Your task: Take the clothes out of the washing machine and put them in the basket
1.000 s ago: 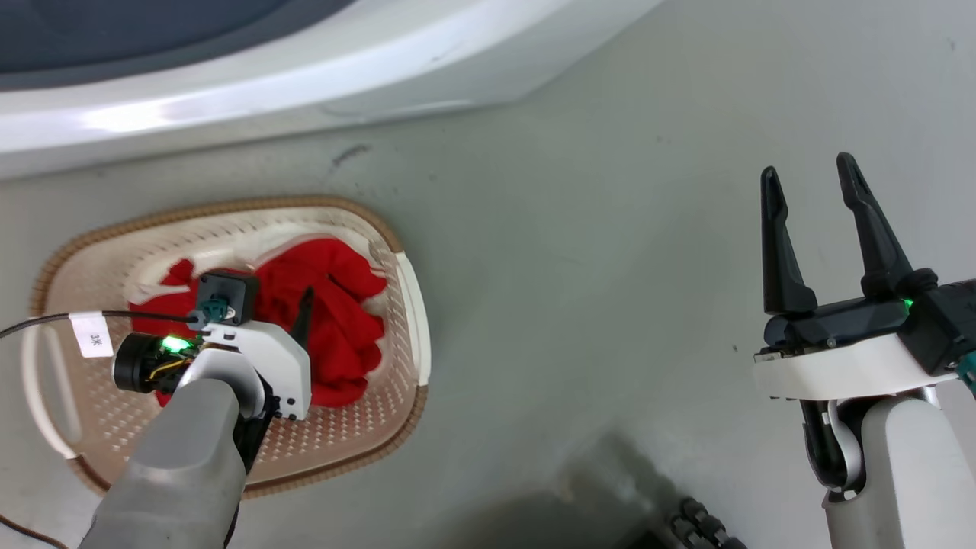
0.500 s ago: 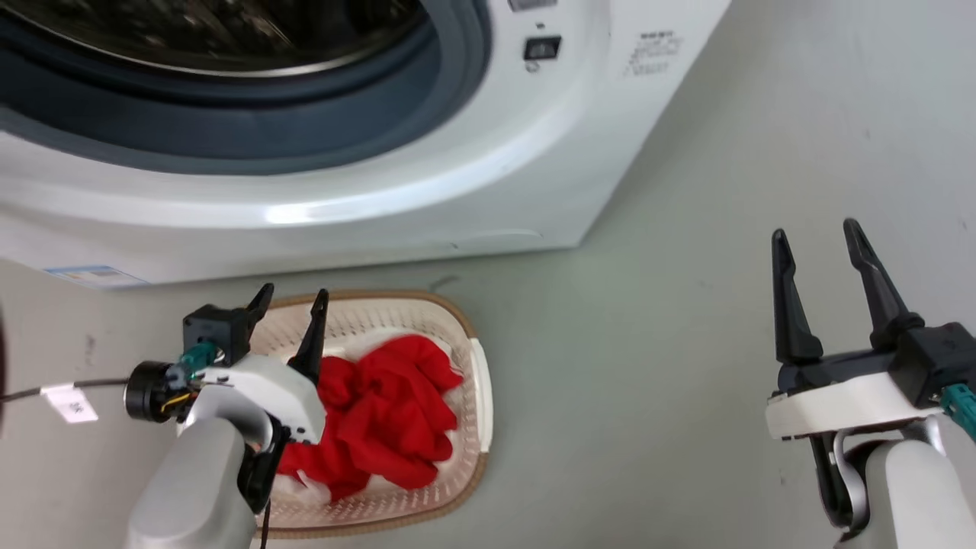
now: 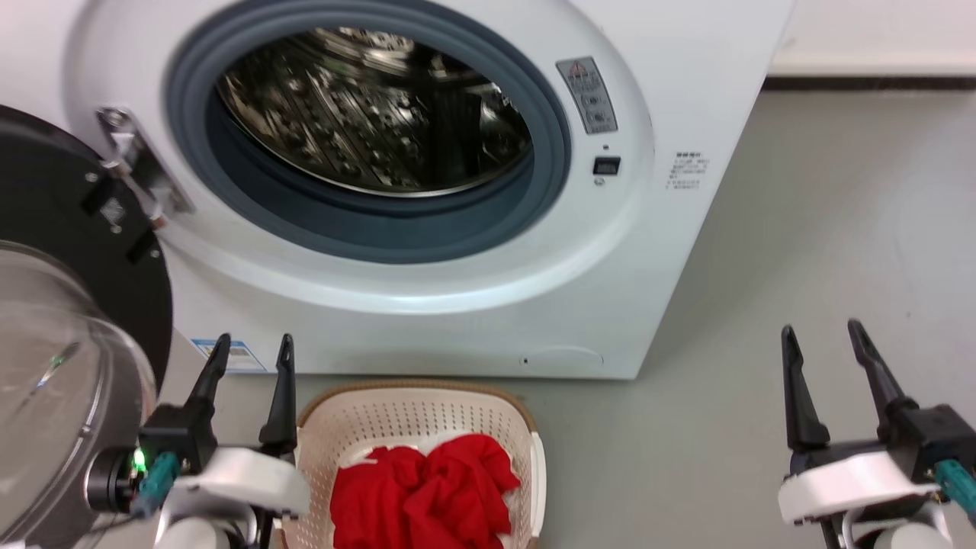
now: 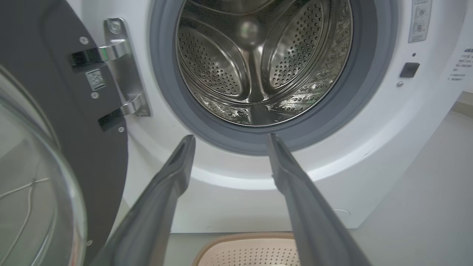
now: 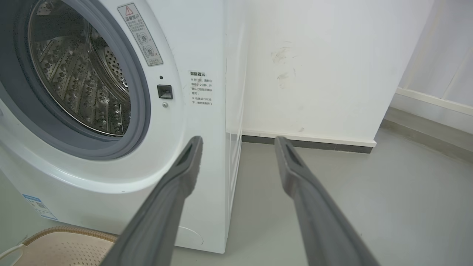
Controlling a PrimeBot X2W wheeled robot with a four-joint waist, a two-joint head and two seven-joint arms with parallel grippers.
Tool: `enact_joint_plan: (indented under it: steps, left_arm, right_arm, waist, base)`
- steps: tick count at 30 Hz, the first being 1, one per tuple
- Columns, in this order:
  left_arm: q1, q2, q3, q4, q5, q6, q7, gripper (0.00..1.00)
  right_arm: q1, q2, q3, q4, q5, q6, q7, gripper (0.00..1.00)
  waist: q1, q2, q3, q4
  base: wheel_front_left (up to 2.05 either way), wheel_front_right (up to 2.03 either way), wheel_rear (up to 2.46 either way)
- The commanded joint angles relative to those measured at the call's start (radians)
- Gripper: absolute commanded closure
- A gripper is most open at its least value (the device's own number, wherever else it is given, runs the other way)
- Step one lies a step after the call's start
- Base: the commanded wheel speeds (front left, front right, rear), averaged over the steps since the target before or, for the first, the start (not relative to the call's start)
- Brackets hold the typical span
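Red clothes [image 3: 427, 496] lie bunched inside the cream basket [image 3: 415, 404], which stands on the floor right before the white washing machine [image 3: 671, 99]. The porthole is open, and what shows of the steel drum [image 3: 374, 114] is bare metal. In the left wrist view the drum [image 4: 258, 62] likewise shows no fabric. My left gripper [image 3: 252, 347] is open, just left of the basket's rim, fingers pointing up at the machine front. My right gripper [image 3: 820, 339] is open too, over bare floor to the right. The basket rim [image 4: 251, 240] peeks in below the left fingers [image 4: 177, 173].
The black-rimmed glass door [image 3: 53, 335] hangs open at the left, close beside my left gripper, on a chrome hinge [image 4: 122, 70]. Grey floor [image 3: 823, 229] runs right of the machine to a white wall with a dark skirting [image 5: 306, 142].
The head camera has tilted up from the basket to the machine front and drum. My left gripper has come up out of the basket and off the clothes. The right gripper stays open.
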Motion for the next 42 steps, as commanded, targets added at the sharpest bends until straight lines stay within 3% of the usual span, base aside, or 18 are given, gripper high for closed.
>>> enact_joint_plan:
  steps: [1,14,42]
  left_arm:
    - [0.033,-0.012,0.007,-0.026,0.015,0.004,-0.003,0.00]
    - [0.224,-0.089,0.062,-0.147,0.111,0.015,-0.003,0.00]
    - [0.281,-0.108,0.069,-0.167,0.182,0.037,-0.003,0.00]
  right_arm:
    - [0.023,0.000,-0.002,0.004,-0.006,-0.001,-0.002,0.00]
    - [0.122,0.000,0.031,-0.007,0.021,-0.001,-0.002,0.00]
    - [0.144,0.000,0.058,-0.028,0.066,-0.001,-0.002,0.00]
  waist:
    - [0.0003,0.0000,-0.058,0.027]
    - [0.0003,0.0000,-0.155,0.016]
    - [0.0003,0.0000,-0.162,-0.039]
  base:
    - [0.00,0.00,0.00]
    - [0.00,0.00,0.00]
    - [0.00,0.00,0.00]
